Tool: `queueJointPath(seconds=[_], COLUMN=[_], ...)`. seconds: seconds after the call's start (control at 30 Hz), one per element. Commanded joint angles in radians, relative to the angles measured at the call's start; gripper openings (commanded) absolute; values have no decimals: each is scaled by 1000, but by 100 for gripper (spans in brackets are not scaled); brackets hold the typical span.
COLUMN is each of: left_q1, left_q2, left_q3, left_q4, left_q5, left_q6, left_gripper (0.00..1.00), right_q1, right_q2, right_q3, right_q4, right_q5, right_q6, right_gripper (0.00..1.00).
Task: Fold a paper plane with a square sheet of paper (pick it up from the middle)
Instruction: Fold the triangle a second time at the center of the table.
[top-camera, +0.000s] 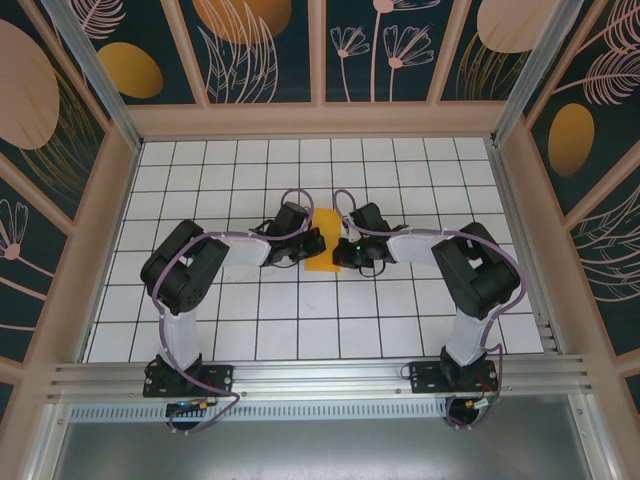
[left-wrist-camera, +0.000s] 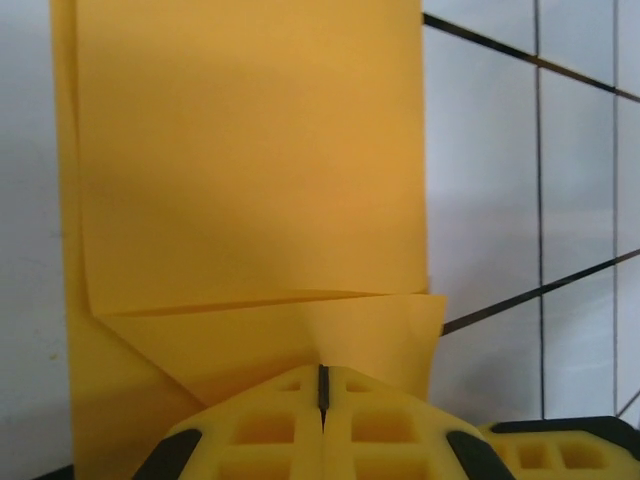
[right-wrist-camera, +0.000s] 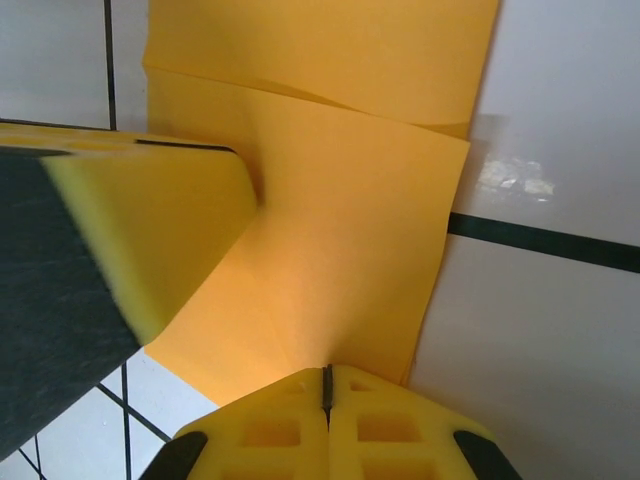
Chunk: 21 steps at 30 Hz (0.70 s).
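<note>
Mid-table (top-camera: 400, 330), btw both tools: folded paper sheet (top-camera: 323, 258), flat on tiles. L gripper (left-wrist-camera: 323, 378) fingers pressed together, tips at sheet's near edge, just below folded flap. R gripper (right-wrist-camera: 326, 378) closed likewise, tips at opp. edge. Pinching vs. pressing: can't tell.

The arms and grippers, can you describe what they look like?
Both the left arm and the right arm have bulky black joints linked by white segments. They stand on black bases, and a lilac cable loops along each. The left gripper and right gripper have yellow fingers moulded with square pockets, black at the sides.
</note>
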Motion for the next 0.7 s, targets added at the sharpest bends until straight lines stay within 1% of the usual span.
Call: queueJointPath(seconds=[0.0,0.27,0.33,0.47,0.67], left_q1=[-4,-4,-4,-3,-3], left_q2=[30,58,58,61,60], left_q3=[34,44,45,44,42], left_q4=[-62,-151,-159,-164,-163], left_q5=[-52,-123,-133,-138,-139], left_q6=[-15,-40,-44,-50,-50], left_gripper=[2,0,0,0,0], right_q1=[5,9,14,27,22], right_q2=[22,6,-4,-25,-74], right_q3=[16,-17,-39,-79,-117], right_q4=[-60,-103,-103,-114,-136], right_q5=[-26,-32,-51,-61,-36], right_q6=[-48,-87,-93,-93,-87], right_gripper=[5,5,5,4,4])
